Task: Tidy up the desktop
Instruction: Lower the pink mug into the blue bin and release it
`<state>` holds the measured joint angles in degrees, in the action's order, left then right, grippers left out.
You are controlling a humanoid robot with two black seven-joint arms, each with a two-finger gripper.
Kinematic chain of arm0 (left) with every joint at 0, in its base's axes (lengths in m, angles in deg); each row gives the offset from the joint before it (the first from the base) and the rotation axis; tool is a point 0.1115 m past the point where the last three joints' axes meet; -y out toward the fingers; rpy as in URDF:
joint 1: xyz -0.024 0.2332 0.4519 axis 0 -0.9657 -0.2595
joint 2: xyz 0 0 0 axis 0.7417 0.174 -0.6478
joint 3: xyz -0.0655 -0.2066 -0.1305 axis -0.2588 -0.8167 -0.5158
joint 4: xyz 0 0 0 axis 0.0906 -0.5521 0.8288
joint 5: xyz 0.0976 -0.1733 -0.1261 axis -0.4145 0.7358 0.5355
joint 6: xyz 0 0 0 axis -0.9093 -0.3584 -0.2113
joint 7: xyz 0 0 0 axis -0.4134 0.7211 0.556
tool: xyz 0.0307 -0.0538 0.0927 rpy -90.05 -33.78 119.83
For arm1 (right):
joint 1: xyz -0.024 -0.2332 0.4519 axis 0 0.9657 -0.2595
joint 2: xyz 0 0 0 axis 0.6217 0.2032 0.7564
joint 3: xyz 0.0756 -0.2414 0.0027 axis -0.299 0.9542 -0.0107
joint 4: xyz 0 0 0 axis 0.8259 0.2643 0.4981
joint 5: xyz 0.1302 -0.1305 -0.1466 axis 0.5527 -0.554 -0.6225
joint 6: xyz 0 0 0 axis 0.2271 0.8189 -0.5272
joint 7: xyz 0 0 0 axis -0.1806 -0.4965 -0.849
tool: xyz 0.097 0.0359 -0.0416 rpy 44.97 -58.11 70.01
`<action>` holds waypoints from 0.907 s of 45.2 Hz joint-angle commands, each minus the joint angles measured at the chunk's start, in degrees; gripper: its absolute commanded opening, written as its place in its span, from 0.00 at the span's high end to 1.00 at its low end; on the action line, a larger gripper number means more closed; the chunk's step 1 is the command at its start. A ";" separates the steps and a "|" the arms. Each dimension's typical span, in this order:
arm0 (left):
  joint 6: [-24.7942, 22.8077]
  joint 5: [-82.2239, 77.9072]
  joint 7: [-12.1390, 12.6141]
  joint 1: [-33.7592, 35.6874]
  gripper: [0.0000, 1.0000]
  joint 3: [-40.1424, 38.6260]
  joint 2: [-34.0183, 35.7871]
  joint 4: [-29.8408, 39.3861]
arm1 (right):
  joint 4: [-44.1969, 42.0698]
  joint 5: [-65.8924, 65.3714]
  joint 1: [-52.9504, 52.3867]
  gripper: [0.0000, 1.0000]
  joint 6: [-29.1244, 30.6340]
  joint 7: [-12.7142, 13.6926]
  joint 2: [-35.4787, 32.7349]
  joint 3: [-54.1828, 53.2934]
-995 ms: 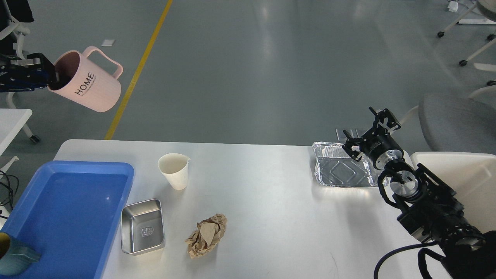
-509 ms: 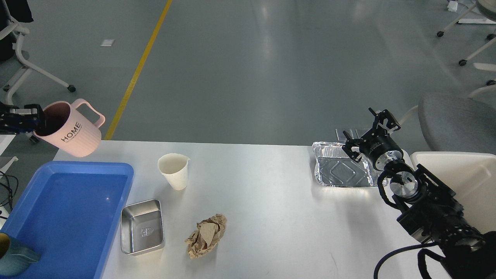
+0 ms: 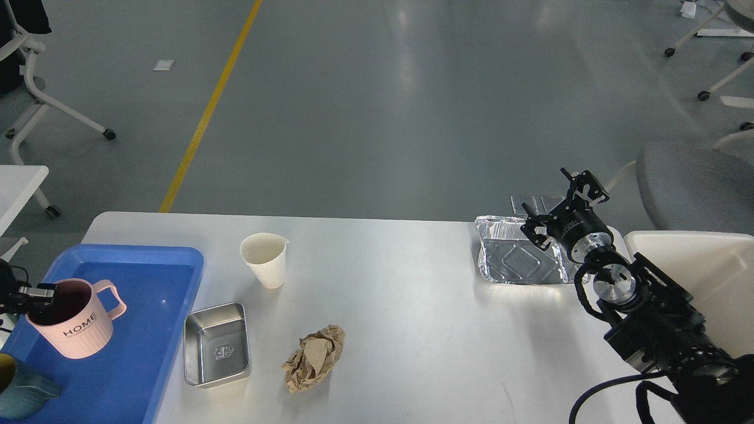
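Observation:
The white desktop (image 3: 412, 294) carries a white paper cup (image 3: 265, 259), a small steel tin (image 3: 217, 344), a crumpled brown paper ball (image 3: 314, 357) and an empty foil tray (image 3: 518, 259). My left gripper (image 3: 34, 296) is shut on the rim of a pink "HOME" mug (image 3: 76, 324). The mug hangs upright above the blue tray (image 3: 153, 277) at the left. My right gripper (image 3: 558, 203) is open and empty, above the foil tray's far right corner.
A teal mug (image 3: 23, 388) sits in the blue tray's near left corner. A cream-white bin (image 3: 707, 259) stands at the table's right edge. A grey chair (image 3: 695, 182) is behind it. Office chair legs stand on the floor at far left.
My left gripper has carried the pink mug down from high above the floor at the far left to above the blue tray, turning it upright. The right arm has barely moved.

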<state>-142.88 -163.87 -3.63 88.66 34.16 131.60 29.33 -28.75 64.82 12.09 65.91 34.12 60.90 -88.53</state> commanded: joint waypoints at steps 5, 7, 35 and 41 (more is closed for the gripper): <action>2.73 -0.41 -4.10 -3.38 1.00 0.03 0.22 0.09 | 0.00 0.00 0.00 0.00 0.00 0.00 -0.02 0.00; 3.26 -0.41 -5.24 -3.73 1.00 0.03 0.22 0.09 | 0.00 0.00 0.00 0.00 0.00 0.00 -0.02 0.00; 17.84 -7.09 -20.53 -18.67 1.00 0.12 1.71 -0.08 | 0.00 0.00 0.09 0.00 0.00 0.00 -0.02 0.00; 19.69 -7.70 -23.79 -21.48 1.00 0.12 1.89 -0.26 | 0.00 0.00 0.09 0.00 0.00 0.00 -0.02 0.00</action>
<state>-125.04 -171.08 -24.78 69.67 34.28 133.37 29.19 -28.75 64.82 12.19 65.91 34.12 60.94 -88.53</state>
